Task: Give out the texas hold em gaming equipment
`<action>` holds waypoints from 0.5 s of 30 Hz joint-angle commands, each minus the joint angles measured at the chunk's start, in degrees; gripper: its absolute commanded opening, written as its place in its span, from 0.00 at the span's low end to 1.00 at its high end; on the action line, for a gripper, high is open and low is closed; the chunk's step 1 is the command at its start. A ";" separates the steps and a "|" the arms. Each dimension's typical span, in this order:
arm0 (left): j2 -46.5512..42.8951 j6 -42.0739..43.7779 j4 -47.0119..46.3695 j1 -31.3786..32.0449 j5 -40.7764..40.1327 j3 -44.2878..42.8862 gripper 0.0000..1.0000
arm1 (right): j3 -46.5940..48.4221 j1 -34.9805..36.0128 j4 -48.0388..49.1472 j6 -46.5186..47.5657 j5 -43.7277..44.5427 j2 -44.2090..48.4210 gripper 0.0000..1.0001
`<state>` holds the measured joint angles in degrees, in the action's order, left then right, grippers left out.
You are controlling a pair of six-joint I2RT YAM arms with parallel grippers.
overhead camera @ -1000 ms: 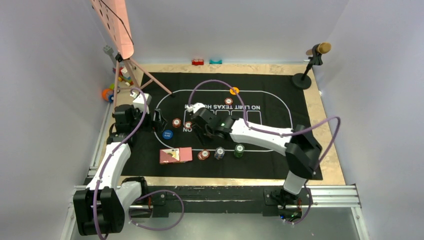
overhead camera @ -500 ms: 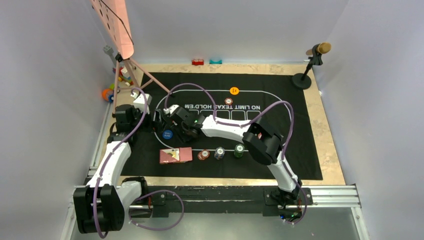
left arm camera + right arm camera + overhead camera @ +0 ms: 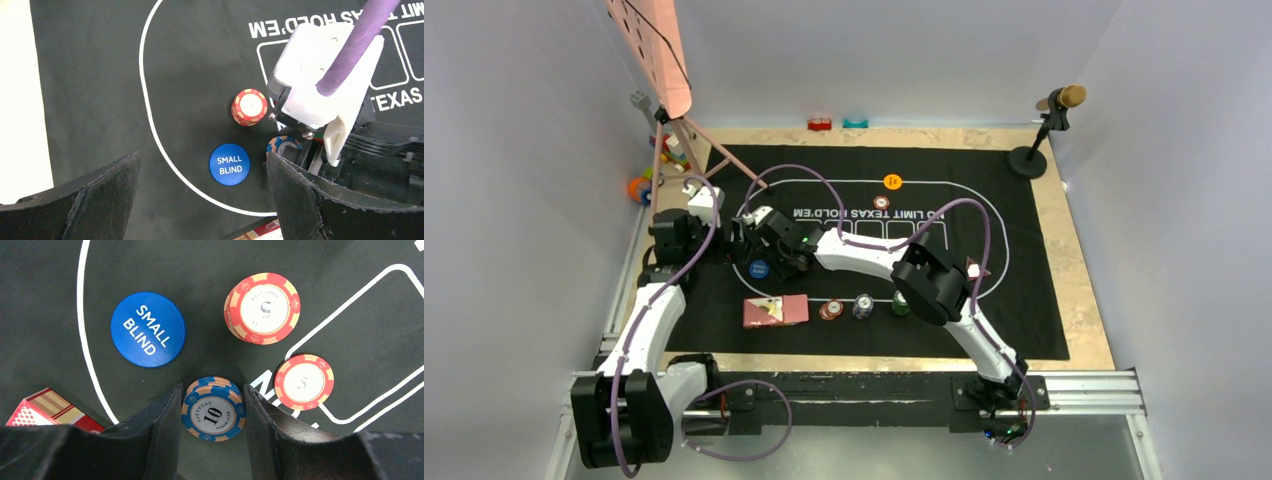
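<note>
A small stack of blue chips [image 3: 213,412] marked "10" sits between the two fingers of my right gripper [image 3: 213,416], which is shut on it, just right of the blue "SMALL BLIND" button [image 3: 148,329]. A red chip stack [image 3: 262,307] and a single red chip [image 3: 304,381] lie close by on the mat. My left gripper [image 3: 202,160] hangs open over the same button [image 3: 229,164], holding nothing. From above, the right gripper [image 3: 780,264] and the left gripper [image 3: 742,242] nearly meet. Red-backed cards [image 3: 775,311] lie near the mat's front edge.
Red [image 3: 830,309], blue-grey [image 3: 862,306] and green [image 3: 901,300] chip stacks line the front of the black mat [image 3: 1024,250]. An orange button [image 3: 892,181] and a red chip [image 3: 881,202] lie further back. A pink stand [image 3: 659,60] and toy blocks [image 3: 639,187] stand at the far left, a microphone [image 3: 1049,115] at the far right.
My right arm has swung left across the mat from its middle to beside the blue button, close to the left gripper. The left arm has stayed still.
</note>
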<state>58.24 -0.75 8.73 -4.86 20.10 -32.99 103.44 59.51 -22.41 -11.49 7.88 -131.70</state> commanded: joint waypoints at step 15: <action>-0.58 -1.37 -0.84 -0.09 2.84 -1.81 1.00 | -2.52 0.35 3.09 1.82 -3.15 8.37 0.62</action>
<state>57.52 -0.99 8.21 -4.75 21.39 -32.99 102.08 59.57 -22.20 -10.39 6.61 -130.50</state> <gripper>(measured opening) 0.995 0.581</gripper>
